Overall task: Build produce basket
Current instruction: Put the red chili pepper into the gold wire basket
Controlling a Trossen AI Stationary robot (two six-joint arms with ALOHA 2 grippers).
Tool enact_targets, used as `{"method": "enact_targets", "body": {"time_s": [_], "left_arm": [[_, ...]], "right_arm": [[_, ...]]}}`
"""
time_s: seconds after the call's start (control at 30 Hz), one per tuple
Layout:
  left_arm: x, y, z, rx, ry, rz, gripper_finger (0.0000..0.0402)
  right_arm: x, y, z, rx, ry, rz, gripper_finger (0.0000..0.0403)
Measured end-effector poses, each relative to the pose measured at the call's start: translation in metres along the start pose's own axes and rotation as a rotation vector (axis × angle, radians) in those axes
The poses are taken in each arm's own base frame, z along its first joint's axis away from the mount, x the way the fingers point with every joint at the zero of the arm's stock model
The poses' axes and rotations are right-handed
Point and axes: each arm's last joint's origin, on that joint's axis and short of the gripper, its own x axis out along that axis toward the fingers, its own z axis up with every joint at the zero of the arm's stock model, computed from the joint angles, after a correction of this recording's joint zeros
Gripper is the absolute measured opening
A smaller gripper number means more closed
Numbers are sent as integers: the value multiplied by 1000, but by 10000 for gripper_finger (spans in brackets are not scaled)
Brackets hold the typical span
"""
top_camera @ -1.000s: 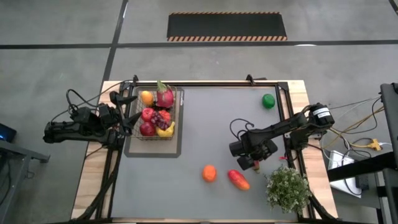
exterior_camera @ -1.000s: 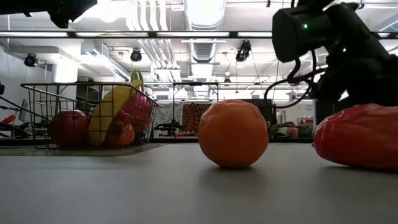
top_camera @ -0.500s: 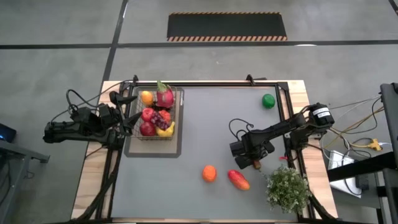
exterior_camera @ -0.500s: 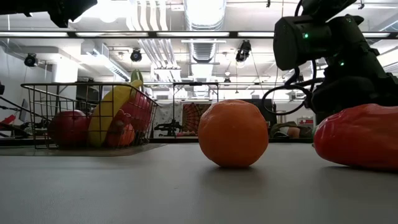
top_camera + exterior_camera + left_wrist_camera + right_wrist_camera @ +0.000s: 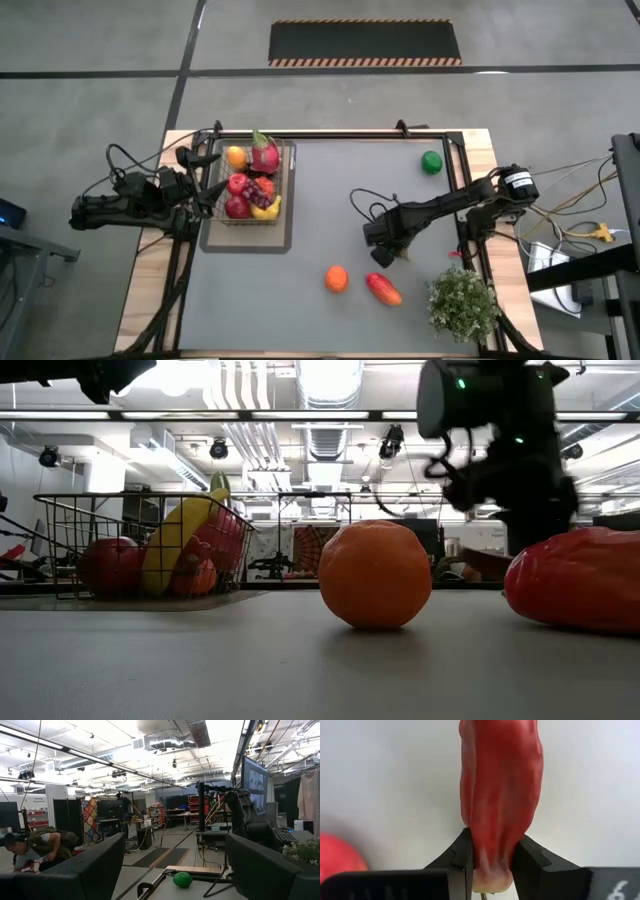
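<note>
Red and glossy, pinched at the stalk end: chilli (image 5: 500,795), clamped between both fingers of the right gripper (image 5: 382,256), low over the mat right of centre. Cannot tell whether lifted clear of the table or resting on it. Hangs long and free beyond the fingertips, gripped only at the narrow tip.

Just beside: mango (image 5: 383,289) and orange (image 5: 337,279), both loose on the mat nearer the front edge. Far corner: lime (image 5: 431,162), alone. Front right corner: potted plant (image 5: 462,303), not part of the job.

Well apart on the left: basket (image 5: 288,185) on a grey tray (image 5: 285,240), already part filled with apples, banana, grapes and dragon fruit. Left gripper (image 5: 207,195) parked beside the basket, fingers spread wide, nothing between them.

Risks, as judged: slippery skin and a tip-only hold, so likely to swing or slide out on the long carry across. Also possible to snag on the wire rim or drop outside if released too early.
</note>
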Motion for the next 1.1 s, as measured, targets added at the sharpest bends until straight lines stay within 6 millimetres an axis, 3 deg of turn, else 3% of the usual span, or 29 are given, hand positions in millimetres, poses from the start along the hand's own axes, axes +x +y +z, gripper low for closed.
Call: {"method": "enact_targets", "body": {"time_s": [0.33,0.47,0.77,0.93,1.1], "left_arm": [[6,-3,-3,7,18,-5,325],[12,-6,-5,39,40,-10,325],[35,-16,-8,78,-3,-5,325],[52,-22,-3,53,-55,-17,325],[71,-35,-20,64,2,-85,325]], "right_arm": [[-31,21,40,-514,-903,64,79],[-40,13,59,-682,-1241,197,79],[-35,-42,86,-716,-1553,327,79],[-42,-46,87,-727,-1665,370,80],[-38,-40,83,-798,-1657,362,79]]}}
